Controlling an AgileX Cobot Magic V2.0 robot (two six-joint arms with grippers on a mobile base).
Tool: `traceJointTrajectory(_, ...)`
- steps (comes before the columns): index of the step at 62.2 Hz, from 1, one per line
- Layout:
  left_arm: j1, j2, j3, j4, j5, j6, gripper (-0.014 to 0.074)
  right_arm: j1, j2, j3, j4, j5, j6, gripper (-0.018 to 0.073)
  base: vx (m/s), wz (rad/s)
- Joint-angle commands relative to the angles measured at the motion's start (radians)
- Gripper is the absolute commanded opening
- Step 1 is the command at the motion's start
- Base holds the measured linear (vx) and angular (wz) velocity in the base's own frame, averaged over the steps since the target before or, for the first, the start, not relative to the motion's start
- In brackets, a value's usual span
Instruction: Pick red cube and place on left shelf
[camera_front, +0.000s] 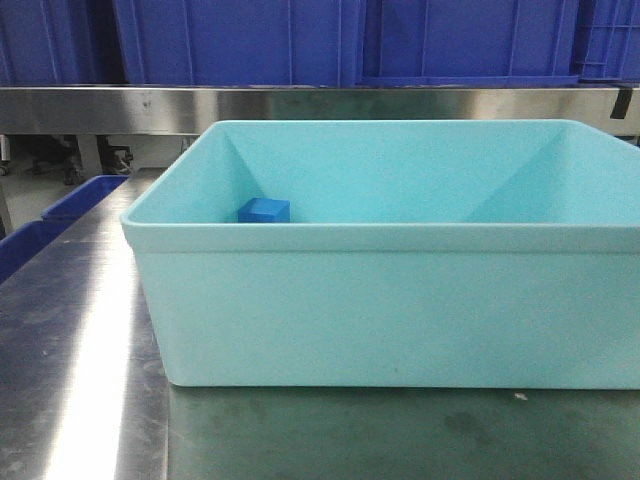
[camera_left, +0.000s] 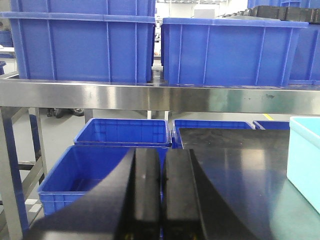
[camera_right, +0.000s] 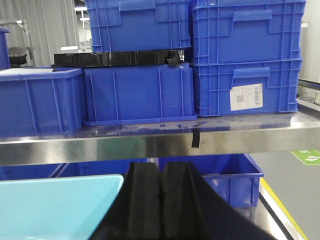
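Note:
The red cube is out of view in every frame. The left shelf (camera_left: 150, 97) shows in the left wrist view as a brushed steel rail with royal-blue crates (camera_left: 82, 47) on top; the same rail crosses the front view as the shelf (camera_front: 300, 105) and the right wrist view as the shelf (camera_right: 125, 142). My left gripper (camera_left: 161, 165) is shut with nothing between its black fingers, held low in front of the shelf. My right gripper (camera_right: 161, 172) is also shut and empty, beside the turquoise tub's rim.
A pale turquoise tub (camera_front: 400, 300) fills the steel table (camera_front: 80, 380) in front of me, with a small blue cube (camera_front: 263, 210) inside at its far left. Open blue crates (camera_left: 120, 132) sit on the lower tier beyond the table.

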Motion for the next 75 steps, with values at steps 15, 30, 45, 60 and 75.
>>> traceJointTrajectory(15,-0.004,-0.013,0.024,-0.007,-0.084,-0.006,0.0122,0.112,0.452,-0.576,-0.007,0.429,-0.007,0.0046,0.00,0.00)
traceJointTrajectory(30,-0.004,-0.013,0.024,-0.007,-0.084,-0.006,0.0122,0.431,0.863,-0.940,0.000,0.678,-0.009,0.0046,-0.01,0.05)
traceJointTrajectory(45,-0.004,-0.013,0.024,-0.007,-0.084,-0.006,0.0122,0.568,1.209,-1.120,-0.016,0.826,-0.009,0.0064,0.00,0.00)
traceJointTrajectory(60,-0.004,-0.013,0.024,-0.007,-0.084,-0.006,0.0122,0.568,1.418,-1.169,-0.016,0.901,-0.009,0.0277,0.00,0.00)
traceJointTrajectory(75,-0.004,-0.013,0.024,-0.007,-0.084,-0.006,0.0122,0.567,1.476,-1.169,-0.016,0.866,-0.009,0.0433,0.00,0.00)
